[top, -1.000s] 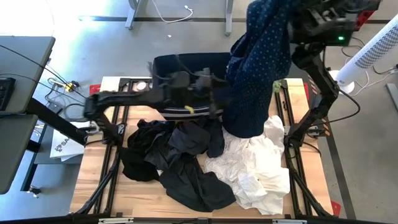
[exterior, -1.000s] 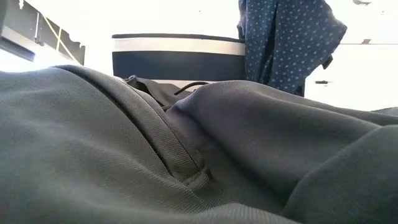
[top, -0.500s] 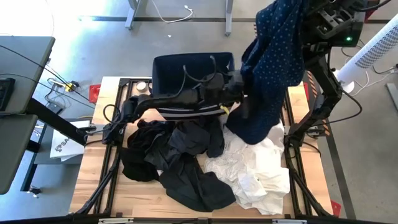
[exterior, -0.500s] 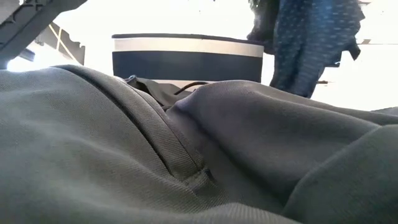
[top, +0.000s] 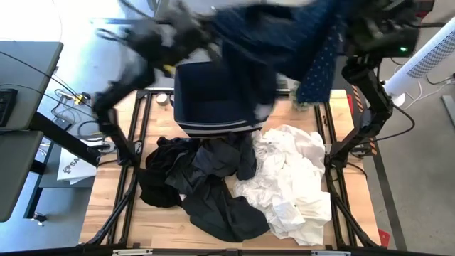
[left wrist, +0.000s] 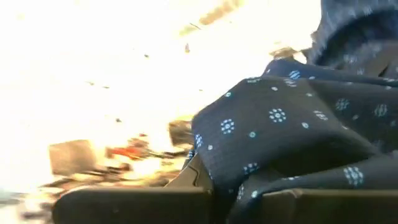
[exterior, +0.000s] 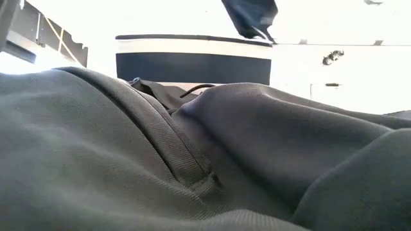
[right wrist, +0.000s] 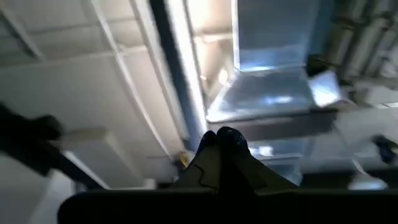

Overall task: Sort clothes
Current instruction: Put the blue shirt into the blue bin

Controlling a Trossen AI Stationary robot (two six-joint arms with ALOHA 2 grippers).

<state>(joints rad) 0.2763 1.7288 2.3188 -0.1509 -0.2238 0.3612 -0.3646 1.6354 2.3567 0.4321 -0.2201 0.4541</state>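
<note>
Navy garment [top: 284,43] stretched above bin [top: 213,99]

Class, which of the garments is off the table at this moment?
The speckled navy garment, held stretched above the bin; the black clothes and white clothes lie heaped on the table.

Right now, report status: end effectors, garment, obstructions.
Both end effectors raised, left shut on speckled navy garment, stretched above striped bin. Black pile and white pile on table. Nothing blocking bin.

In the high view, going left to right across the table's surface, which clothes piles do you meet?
Black clothes pile → white clothes pile. Above them, the speckled navy garment is stretched between the left gripper and right gripper, over the striped navy bin.
</note>
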